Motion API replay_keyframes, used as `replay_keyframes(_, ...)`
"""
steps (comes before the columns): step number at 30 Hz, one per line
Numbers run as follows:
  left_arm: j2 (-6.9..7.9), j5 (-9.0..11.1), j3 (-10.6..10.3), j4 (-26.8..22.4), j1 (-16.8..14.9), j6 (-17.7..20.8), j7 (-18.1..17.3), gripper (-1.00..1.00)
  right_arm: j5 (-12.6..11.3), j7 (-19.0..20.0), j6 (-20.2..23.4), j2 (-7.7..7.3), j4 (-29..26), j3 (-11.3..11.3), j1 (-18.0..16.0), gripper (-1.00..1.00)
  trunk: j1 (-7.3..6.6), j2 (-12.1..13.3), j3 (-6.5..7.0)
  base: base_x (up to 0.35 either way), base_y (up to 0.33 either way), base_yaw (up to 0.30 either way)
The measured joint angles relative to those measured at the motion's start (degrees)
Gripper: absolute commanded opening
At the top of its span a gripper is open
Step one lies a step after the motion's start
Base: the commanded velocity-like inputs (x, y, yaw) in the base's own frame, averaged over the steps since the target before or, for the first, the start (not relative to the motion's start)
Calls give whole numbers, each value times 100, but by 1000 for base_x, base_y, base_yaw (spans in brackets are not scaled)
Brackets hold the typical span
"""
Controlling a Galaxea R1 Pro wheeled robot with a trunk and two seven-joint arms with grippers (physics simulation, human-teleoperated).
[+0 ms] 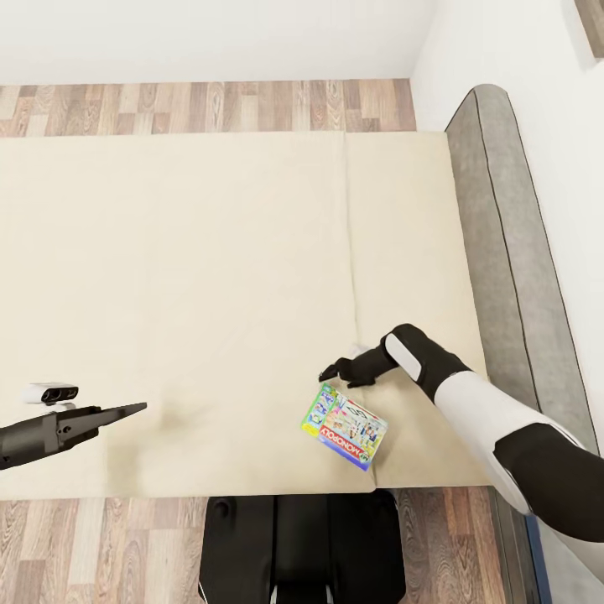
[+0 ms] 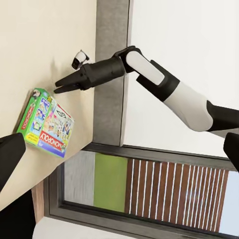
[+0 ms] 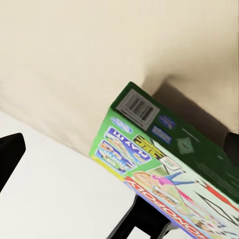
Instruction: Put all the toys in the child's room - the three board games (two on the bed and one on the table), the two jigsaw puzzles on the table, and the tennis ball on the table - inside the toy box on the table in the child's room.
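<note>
Monopoly board game [image 1: 345, 425] lies low centre on the bed [image 1: 210, 294]; right pincer [image 1: 329, 373], fingers apart, hovers just above; it should stay wide open, then straddle the box's edges.

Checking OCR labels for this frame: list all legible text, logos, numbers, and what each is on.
"MONOPOLY": red banner on the board game box lying on the bed; it also reads in the left wrist view.
Barcode sticker on the box's green side: digits too small to read.
Small logos and print on that side and the lid: blurred, unreadable.
</note>
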Motion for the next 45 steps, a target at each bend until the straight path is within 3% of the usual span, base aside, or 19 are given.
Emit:
replay_keyframes(6, 0, -2, -5, 0, 0, -5, 0, 100, -19, -8, 2, -88, -428, -25, 139, 100, 0, 0, 0, 0, 0, 0)
replay_keyframes(11, 3, -8, -9, 0, 0, -6, 0, 100, -56, -22, 2, -297, -1015, -33, 352, 100, 0, 0, 0, 0, 0, 0)
replay_keyframes(20, 3, -11, 9, 6, 4, -15, 0, 100, -217, -26, -1, -935, -2181, -144, 838, 100, 0, 0, 0, 0, 0, 0)
replay_keyframes(25, 4, -11, 3, 8, 8, -26, 0, 100, -634, -26, -1, -1261, -2498, -304, 1098, 100, 0, 0, 0, 0, 0, 0)
replay_keyframes(31, 4, -79, 4, 8, 9, -50, 0, 100, -1352, -20, -1, -1795, -2969, -371, 1595, 100, 0, 0, 0, 0, 0, 0)
replay_keyframes(33, 4, -105, 7, 8, 10, -54, 1, 100, -1660, -15, -1, -2016, -3418, -387, 1959, 100, -1, 0, 0, 0, 0, 0)
replay_keyframes(37, 4, -124, 5, 8, 13, -59, 1, 100, -2078, -16, -84, -2267, -4173, -497, 2597, 100, -1, 0, 0, 0, 0, 0)
replay_keyframes(45, 4, -133, 0, 8, 17, -67, 0, 100, -2290, -8, -427, -2408, -4650, -838, 3131, 100, 0, 0, 0, 0, 0, 0)
